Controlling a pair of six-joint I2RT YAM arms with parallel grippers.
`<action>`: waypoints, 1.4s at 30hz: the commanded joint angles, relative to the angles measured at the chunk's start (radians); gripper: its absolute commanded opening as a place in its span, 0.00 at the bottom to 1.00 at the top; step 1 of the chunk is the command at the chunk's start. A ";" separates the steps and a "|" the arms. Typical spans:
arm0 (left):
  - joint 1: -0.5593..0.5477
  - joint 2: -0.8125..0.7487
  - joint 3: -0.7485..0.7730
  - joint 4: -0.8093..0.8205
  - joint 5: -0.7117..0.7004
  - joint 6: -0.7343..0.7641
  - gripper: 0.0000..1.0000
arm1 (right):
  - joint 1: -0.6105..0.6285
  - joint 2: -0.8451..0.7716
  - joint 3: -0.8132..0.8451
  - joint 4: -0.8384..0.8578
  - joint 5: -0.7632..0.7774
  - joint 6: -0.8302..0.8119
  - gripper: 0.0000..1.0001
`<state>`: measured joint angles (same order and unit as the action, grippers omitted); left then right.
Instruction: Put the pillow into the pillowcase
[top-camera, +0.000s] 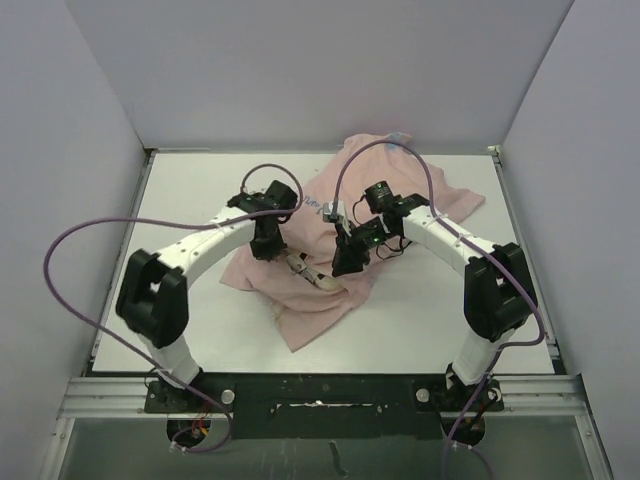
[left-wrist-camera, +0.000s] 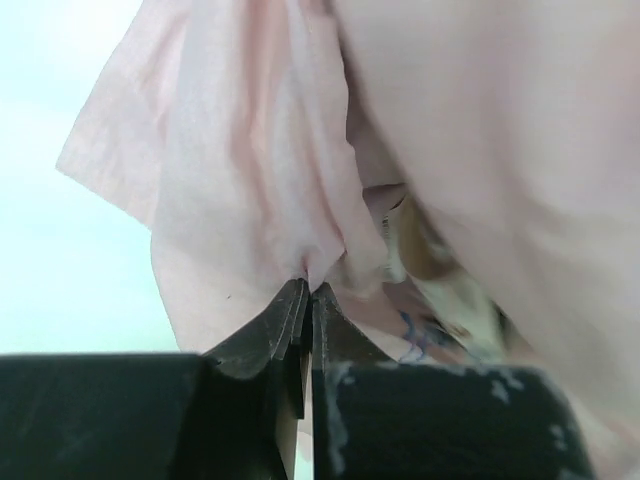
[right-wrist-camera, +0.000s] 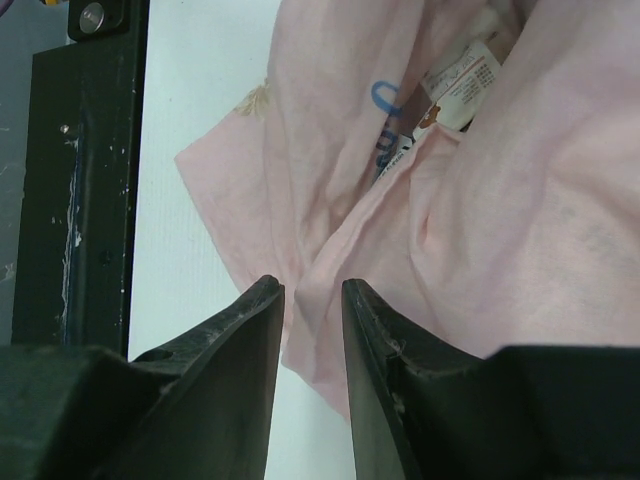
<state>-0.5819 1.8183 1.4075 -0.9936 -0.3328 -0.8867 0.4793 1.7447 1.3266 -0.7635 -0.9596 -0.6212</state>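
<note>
The pillowcase (top-camera: 318, 312) lies crumpled mid-table, pale pink reverse side out. A strip of the cream pillow (top-camera: 320, 281) shows at its opening between my two grippers; the rest is hidden under the fabric. My left gripper (top-camera: 268, 247) is shut on a fold of the pillowcase (left-wrist-camera: 250, 180), with the pillow (left-wrist-camera: 432, 262) just to the right of its tips (left-wrist-camera: 308, 290). My right gripper (top-camera: 346, 264) has its jaws slightly apart around a ridge of the pillowcase (right-wrist-camera: 520, 220) without pinching it (right-wrist-camera: 310, 288). The pillow's tag (right-wrist-camera: 462, 80) with a small bear face peeks out ahead.
The white table (top-camera: 190, 200) is walled at the back and both sides. A black metal rail (top-camera: 320, 390) runs along the near edge and also shows in the right wrist view (right-wrist-camera: 80, 200). Purple cables (top-camera: 70, 270) loop off both arms.
</note>
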 joint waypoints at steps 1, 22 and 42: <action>0.004 -0.341 -0.007 0.243 0.082 0.099 0.00 | 0.007 -0.024 0.031 0.013 0.018 0.002 0.31; 0.156 -0.452 -0.178 0.723 0.530 -0.170 0.00 | 0.135 0.025 0.214 -0.081 -0.058 -0.242 0.60; 0.202 -0.568 -0.264 0.722 0.534 -0.202 0.00 | 0.136 -0.028 0.205 -0.068 0.098 -0.078 0.56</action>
<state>-0.3954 1.3544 1.1091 -0.3916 0.1665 -1.0649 0.6289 1.8015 1.4654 -0.7456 -0.8303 -0.6792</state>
